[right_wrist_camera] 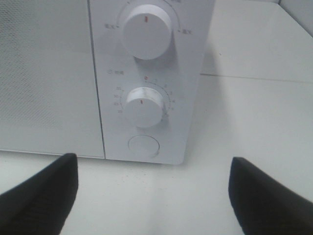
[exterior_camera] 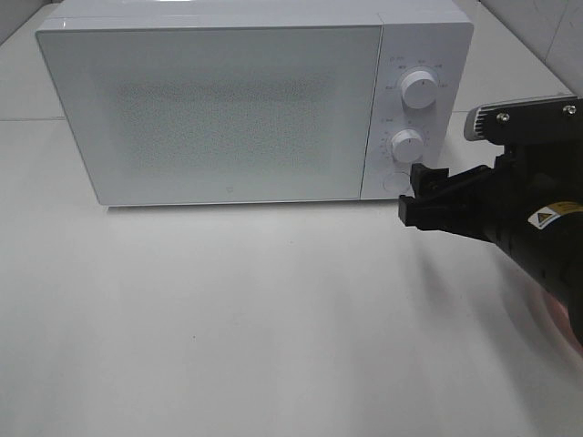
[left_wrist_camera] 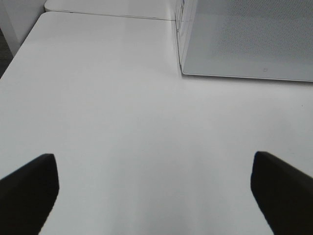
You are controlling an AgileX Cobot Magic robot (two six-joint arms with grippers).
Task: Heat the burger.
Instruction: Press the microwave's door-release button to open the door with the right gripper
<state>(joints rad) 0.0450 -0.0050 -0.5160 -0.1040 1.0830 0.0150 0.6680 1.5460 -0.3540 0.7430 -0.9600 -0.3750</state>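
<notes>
The burger is out of view. A white microwave (exterior_camera: 228, 109) stands at the back of the table with its door shut, so its inside is hidden. My right gripper (exterior_camera: 414, 194) is open and empty. It hovers just in front of the control panel, near the round button (exterior_camera: 394, 180) below the lower knob (exterior_camera: 407, 146). The right wrist view shows its fingers wide apart (right_wrist_camera: 154, 200), facing the lower knob (right_wrist_camera: 144, 106) and the button (right_wrist_camera: 143, 146). My left gripper (left_wrist_camera: 155, 196) is open and empty over bare table, left of the microwave (left_wrist_camera: 244, 39).
The white table (exterior_camera: 228, 319) spreads in front of the microwave. The upper knob (exterior_camera: 419, 89) sits above the lower one. A tiled wall rises at the back right. A faint pink blur (exterior_camera: 554, 317) shows under the right arm at the right edge.
</notes>
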